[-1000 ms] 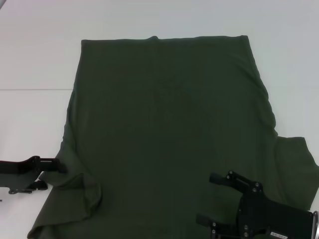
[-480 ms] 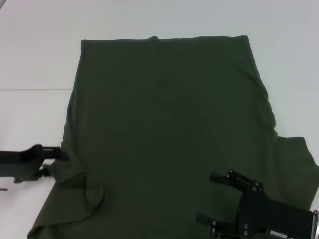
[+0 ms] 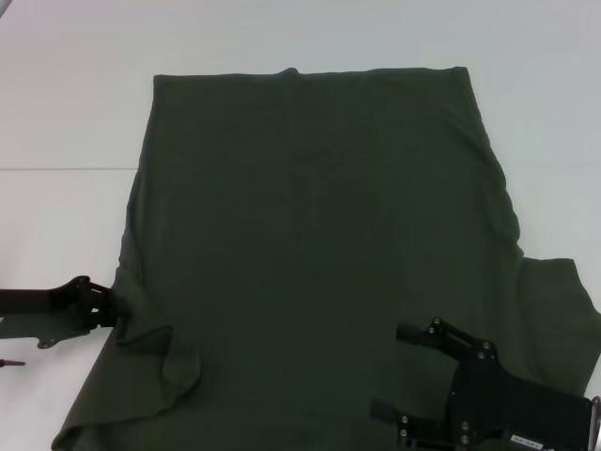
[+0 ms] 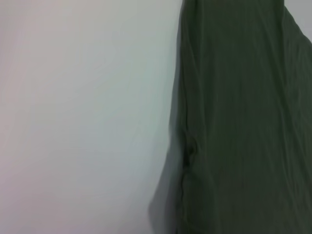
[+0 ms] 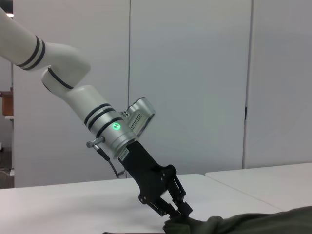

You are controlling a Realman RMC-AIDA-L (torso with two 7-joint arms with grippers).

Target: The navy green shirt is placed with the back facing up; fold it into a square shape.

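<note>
- The navy green shirt (image 3: 319,244) lay flat on the white table (image 3: 66,113).
- The left gripper (image 3: 115,310) was closing on its left sleeve edge, probably for folding inward.
- The right gripper (image 3: 394,371) hovered with jaws apart, holding nothing.

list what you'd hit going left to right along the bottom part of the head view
left gripper at the shirt's left edge → bunched fold of the navy green shirt → flat shirt fabric → right gripper above the fabric → white table
</note>
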